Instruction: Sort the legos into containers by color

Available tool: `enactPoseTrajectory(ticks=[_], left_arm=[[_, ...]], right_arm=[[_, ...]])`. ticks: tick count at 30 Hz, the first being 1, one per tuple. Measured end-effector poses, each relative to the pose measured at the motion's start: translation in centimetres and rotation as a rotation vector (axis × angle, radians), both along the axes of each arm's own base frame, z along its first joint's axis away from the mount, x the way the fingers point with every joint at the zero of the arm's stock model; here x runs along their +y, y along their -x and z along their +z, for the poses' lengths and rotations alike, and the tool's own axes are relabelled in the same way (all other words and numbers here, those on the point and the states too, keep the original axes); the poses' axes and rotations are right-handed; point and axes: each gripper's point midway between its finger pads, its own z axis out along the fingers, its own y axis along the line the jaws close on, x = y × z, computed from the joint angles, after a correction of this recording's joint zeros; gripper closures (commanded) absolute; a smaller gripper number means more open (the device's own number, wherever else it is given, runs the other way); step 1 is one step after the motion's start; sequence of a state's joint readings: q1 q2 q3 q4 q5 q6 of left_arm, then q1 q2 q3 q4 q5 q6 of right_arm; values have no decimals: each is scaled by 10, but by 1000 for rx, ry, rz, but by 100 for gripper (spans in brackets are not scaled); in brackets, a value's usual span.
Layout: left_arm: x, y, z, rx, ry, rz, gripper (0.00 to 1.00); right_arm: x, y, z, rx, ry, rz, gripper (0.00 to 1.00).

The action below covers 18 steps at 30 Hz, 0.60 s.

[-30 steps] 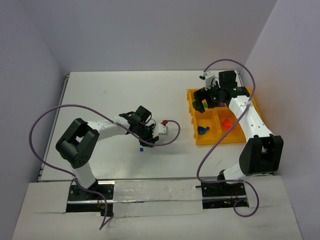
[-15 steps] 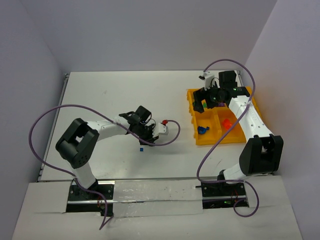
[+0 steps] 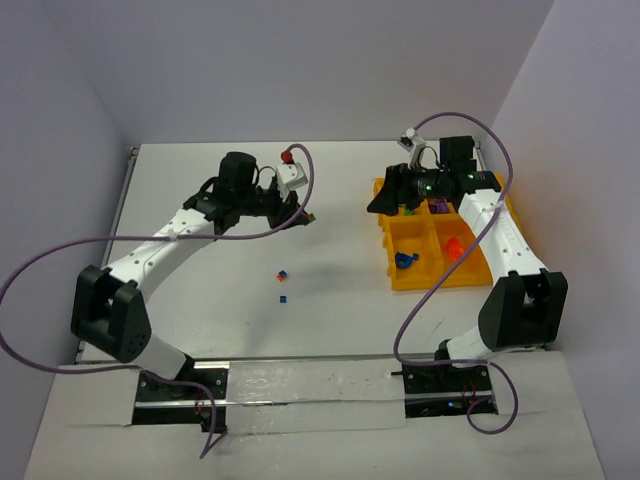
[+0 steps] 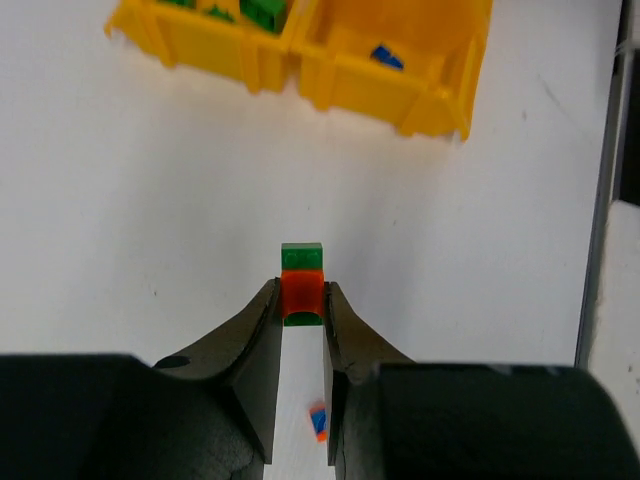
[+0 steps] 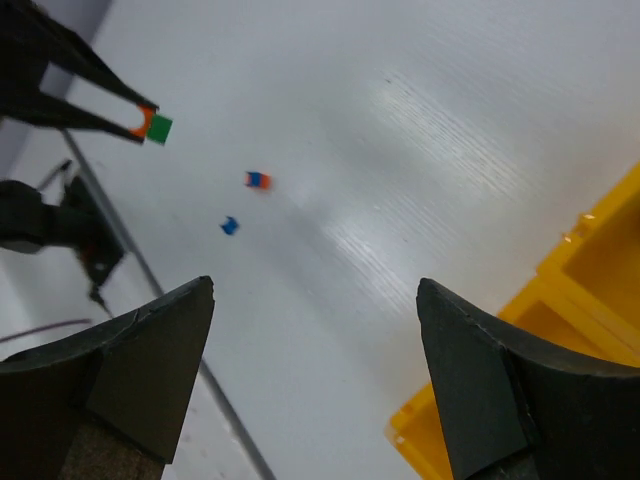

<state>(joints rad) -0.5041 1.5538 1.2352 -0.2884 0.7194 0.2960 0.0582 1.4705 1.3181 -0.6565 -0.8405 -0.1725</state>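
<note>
My left gripper (image 3: pixel 303 215) is shut on a small orange-and-green lego (image 4: pixel 301 288) and holds it above the table, left of the yellow tray (image 3: pixel 430 281). The tray's compartments hold a blue piece (image 3: pixel 404 260), an orange piece (image 3: pixel 453 247), and purple and green pieces at the back. My right gripper (image 3: pixel 378 203) hangs open and empty over the tray's far left edge, facing the left gripper. In the right wrist view the gripper (image 5: pixel 315 285) is wide open, and the held lego (image 5: pixel 152 126) shows at upper left.
An orange-and-blue bit (image 3: pixel 282 273) and a tiny blue bit (image 3: pixel 282 298) lie on the table between the arms; both show in the right wrist view (image 5: pixel 258 180) (image 5: pixel 229 226). The tray corner (image 5: pixel 570 340) sits at that view's lower right.
My left gripper has risen from the table near the two bits and swung toward the far side, carrying the orange-and-green lego. My right gripper has shifted left, off the tray's back compartment.
</note>
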Motion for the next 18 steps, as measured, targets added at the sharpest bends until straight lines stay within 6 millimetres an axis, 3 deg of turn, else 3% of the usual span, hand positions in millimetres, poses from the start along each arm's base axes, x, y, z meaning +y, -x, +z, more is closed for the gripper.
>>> enactPoseTrajectory(ticks=[3,6,13,18], left_arm=[[-10,11,33,-101,47,-5,98],[-19,19,50,-196,68,-8,98],[-20,19,37,-252,19,25,99],[-23,19,34,-281,2,32,99]], right_arm=[[13,-1,13,60,-109,-14,21],[28,2,26,113,-192,-16,22],[82,22,31,207,-276,114,21],[103,34,20,250,-272,186,23]])
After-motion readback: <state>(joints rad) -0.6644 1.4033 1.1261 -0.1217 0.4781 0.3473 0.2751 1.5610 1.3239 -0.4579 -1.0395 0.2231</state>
